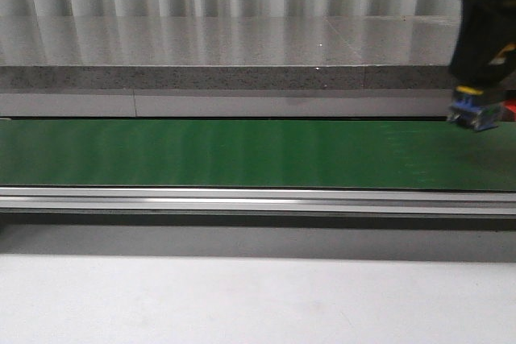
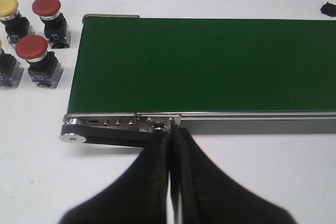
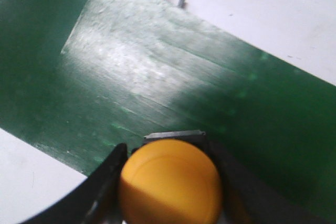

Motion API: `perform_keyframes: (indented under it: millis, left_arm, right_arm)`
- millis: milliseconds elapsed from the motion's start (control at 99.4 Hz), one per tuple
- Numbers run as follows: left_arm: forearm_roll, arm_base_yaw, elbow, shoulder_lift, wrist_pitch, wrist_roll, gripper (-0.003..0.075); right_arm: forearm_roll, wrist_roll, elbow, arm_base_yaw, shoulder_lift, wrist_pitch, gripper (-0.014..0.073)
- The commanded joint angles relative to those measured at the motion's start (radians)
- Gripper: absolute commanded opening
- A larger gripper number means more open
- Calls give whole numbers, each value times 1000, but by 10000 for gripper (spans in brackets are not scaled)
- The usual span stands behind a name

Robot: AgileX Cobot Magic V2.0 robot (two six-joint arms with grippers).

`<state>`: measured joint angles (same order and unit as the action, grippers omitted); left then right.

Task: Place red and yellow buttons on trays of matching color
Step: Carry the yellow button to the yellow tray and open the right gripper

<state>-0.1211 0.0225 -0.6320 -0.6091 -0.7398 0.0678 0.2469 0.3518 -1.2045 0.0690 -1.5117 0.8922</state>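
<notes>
Right gripper [image 3: 170, 182] fingers clamped on both sides of a yellow button [image 3: 169, 181], cap facing the wrist camera, held above the green conveyor belt [image 1: 242, 153]. In the front view that arm [image 1: 484, 30] hangs near-vertical at the belt's right end, button base [image 1: 474, 110] just over the surface. Left gripper [image 2: 170, 182] fingers pressed together, holding nothing, hovering near the belt's end roller [image 2: 73, 138]. Beyond it, red buttons [image 2: 32, 52] and another yellow button [image 2: 8, 8] stand on the white table [image 2: 42, 182].

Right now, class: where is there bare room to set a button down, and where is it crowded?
The green belt is bare along its length. Crowded: the white table beside its end, where red and yellow buttons cluster.
</notes>
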Motion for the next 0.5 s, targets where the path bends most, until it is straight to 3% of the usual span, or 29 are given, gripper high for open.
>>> perform_keyframes:
  millis: [0,242,493]
  left_arm:
    - [-18,10,-28,-1,71,2,-19]
    - [-18,10,-28,-1,71,2,-19]
    - [-18,10,-28,-1,73,2,-19]
  right_arm:
    - [1,-40,-38,-94,92,9,82]
    - [-14,-127,-33,-457,190,0,82]
    - [-14,-248,24,-764,135,-213,82]
